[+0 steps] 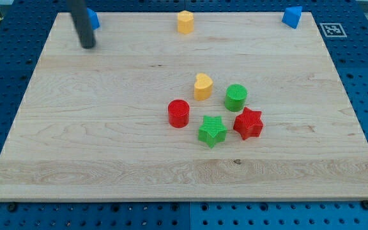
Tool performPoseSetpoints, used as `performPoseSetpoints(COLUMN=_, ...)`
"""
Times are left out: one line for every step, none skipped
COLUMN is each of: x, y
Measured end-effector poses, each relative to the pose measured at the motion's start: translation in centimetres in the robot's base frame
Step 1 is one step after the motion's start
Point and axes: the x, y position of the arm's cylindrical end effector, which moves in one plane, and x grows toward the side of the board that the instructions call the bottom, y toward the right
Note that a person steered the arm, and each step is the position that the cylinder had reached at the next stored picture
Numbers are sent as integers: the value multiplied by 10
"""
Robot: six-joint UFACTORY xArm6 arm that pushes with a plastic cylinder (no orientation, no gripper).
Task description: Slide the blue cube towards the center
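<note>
lab bench: blue pegboard (18,25), fiducial tag (332,29).

We see a board (107,128) of pale wood, smooth and matt, with fine grain lines. The red cylinder (179,113), green star (212,131) and red star (248,123) look like ribbed matt plastic. Our rod (82,22) looks dark and smooth.
</note>
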Motion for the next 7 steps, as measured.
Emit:
performPoseSetpoints(x=-33, y=-66)
performPoseSetpoints(x=-80, y=-66)
performPoseSetpoints(x=-95, y=-60)
performPoseSetpoints(x=-94, y=-57)
performPoseSetpoints(x=-94, y=-27)
performPoseSetpoints(x=-90, y=19)
performPoseSetpoints(x=-73, y=22)
